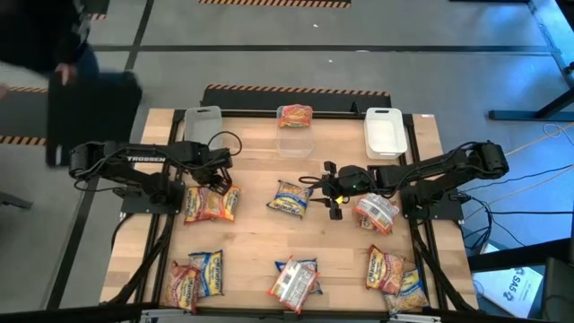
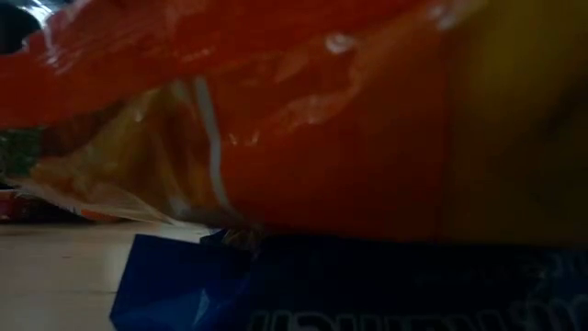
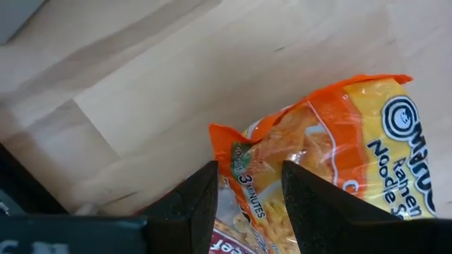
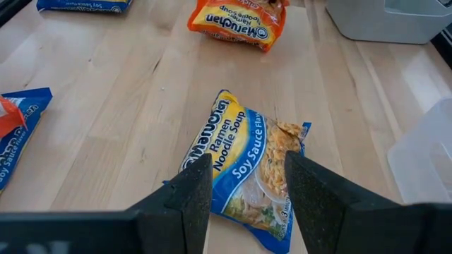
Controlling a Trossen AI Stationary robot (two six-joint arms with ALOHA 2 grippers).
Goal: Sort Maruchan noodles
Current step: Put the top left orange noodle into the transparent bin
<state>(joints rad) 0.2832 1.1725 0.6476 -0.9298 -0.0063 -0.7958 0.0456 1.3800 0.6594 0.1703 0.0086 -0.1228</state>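
Crinkled orange plastic (image 2: 303,110) fills nearly the whole low view, glossy and creased, resting on a dark blue packet (image 2: 276,285) whose edge lies on the pale wood.

From above, the Maruchan noodles are scattered across the wooden table (image 1: 251,242): flat rectangular packets with a shiny, wrinkled film. One orange packet (image 1: 294,115) sits in the clear middle bin (image 1: 294,144) at the far edge, between a clear bin (image 1: 203,123) and a white bin (image 1: 385,131) (both rounded rectangles of smooth plastic).

The left gripper (image 1: 216,182) hangs over an orange-and-yellow pair of packets (image 1: 212,203) on the left side of the table; its wrist view shows both dark fingers parted, with the corner of an orange packet (image 3: 332,155) between them, not pinched.

The right gripper (image 1: 334,190) reaches toward the table's middle, fingers spread, above a blue-and-yellow soy sauce packet (image 4: 247,166) lying flat on the planks (image 1: 289,198). A pink-orange packet (image 1: 377,212) lies just beside the right arm. More packets lie along the near edge in small overlapping piles (image 1: 294,278).
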